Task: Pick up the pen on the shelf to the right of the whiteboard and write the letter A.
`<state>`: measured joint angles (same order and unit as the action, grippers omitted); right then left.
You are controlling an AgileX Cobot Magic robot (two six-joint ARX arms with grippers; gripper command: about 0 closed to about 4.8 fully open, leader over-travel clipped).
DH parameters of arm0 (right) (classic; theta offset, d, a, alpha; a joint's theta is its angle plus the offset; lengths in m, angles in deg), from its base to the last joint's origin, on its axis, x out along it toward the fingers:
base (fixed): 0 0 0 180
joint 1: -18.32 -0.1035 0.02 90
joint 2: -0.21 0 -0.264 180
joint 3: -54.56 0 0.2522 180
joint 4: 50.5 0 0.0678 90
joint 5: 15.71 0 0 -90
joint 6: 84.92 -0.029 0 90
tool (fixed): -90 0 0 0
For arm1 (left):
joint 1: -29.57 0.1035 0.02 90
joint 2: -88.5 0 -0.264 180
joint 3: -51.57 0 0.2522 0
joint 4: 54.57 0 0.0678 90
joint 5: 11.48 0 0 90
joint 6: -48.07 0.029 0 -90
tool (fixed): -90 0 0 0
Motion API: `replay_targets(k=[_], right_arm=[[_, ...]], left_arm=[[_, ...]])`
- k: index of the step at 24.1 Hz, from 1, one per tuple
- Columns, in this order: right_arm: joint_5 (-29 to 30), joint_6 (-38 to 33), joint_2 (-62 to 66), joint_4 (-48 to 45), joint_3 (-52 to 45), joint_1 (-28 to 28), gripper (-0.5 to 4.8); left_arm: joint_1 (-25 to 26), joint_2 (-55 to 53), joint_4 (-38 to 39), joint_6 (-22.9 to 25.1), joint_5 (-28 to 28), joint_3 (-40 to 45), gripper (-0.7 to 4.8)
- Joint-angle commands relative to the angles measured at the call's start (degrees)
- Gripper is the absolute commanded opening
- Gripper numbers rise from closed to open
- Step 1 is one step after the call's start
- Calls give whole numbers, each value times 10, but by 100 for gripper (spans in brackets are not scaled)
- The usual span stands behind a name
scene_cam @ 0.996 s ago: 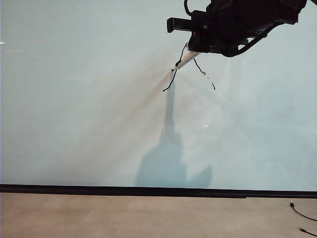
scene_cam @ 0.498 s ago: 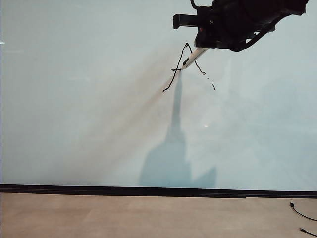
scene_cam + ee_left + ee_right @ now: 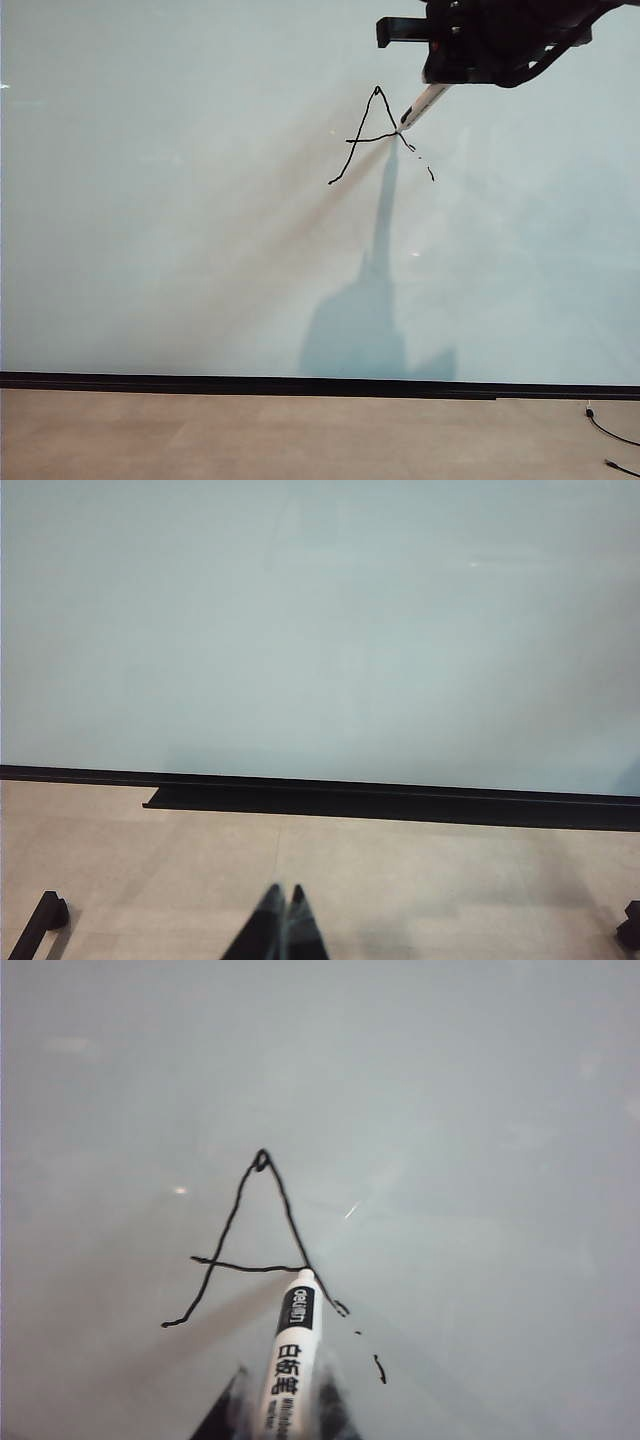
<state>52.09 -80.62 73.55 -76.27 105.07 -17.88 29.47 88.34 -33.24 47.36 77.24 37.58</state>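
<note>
The whiteboard [image 3: 180,220] fills the exterior view. On it stands a thin black letter A [image 3: 377,133] with a pointed top, a crossbar and a broken right leg. My right gripper [image 3: 440,86] hangs at the upper right, shut on the white pen [image 3: 421,106], whose tip meets the board at the crossbar's right end. From the right wrist, the pen [image 3: 292,1350] runs up between the jaws of the right gripper [image 3: 284,1400] to the letter A [image 3: 262,1245]. My left gripper [image 3: 284,892] is shut and empty over the tan surface, facing the whiteboard [image 3: 320,630].
A black strip [image 3: 300,384] runs along the board's lower edge above a tan surface [image 3: 300,435]. A black cable [image 3: 612,436] lies at the lower right. In the left wrist view a black ledge [image 3: 400,802] sits under the board, with a black bracket [image 3: 38,922] nearby.
My right gripper has moved to the right with the pen, drawing the crossbar from the A's left leg across to its right leg. The left arm has stayed still.
</note>
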Motion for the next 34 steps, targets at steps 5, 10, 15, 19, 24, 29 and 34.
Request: replay_targets(k=[5,10,15,19,24,29,34], right_arm=[[-6,3,-8,-1,1,-4,-9],[-75,36,-112,65,-33,-85,-9],[-92,37,-248,168,-104,-110,-9],[-86,37,-371,229,-173,-110,-9],[-92,37,-518,322,-237,-110,-9],[-98,37,-618,338,-286,-110,-9],[-99,39,-701,384,-312,-109,-9]], left_arm=[[0,0,-3,3,0,-2,-4],[0,0,-3,3,0,-2,-5],[0,0,-3,3,0,-2,-4],[0,0,-3,2,0,-2,-5],[0,0,-3,2,0,-2,-5],[0,0,-3,3,0,-2,-4],[0,0,-3,3,0,-2,-5]])
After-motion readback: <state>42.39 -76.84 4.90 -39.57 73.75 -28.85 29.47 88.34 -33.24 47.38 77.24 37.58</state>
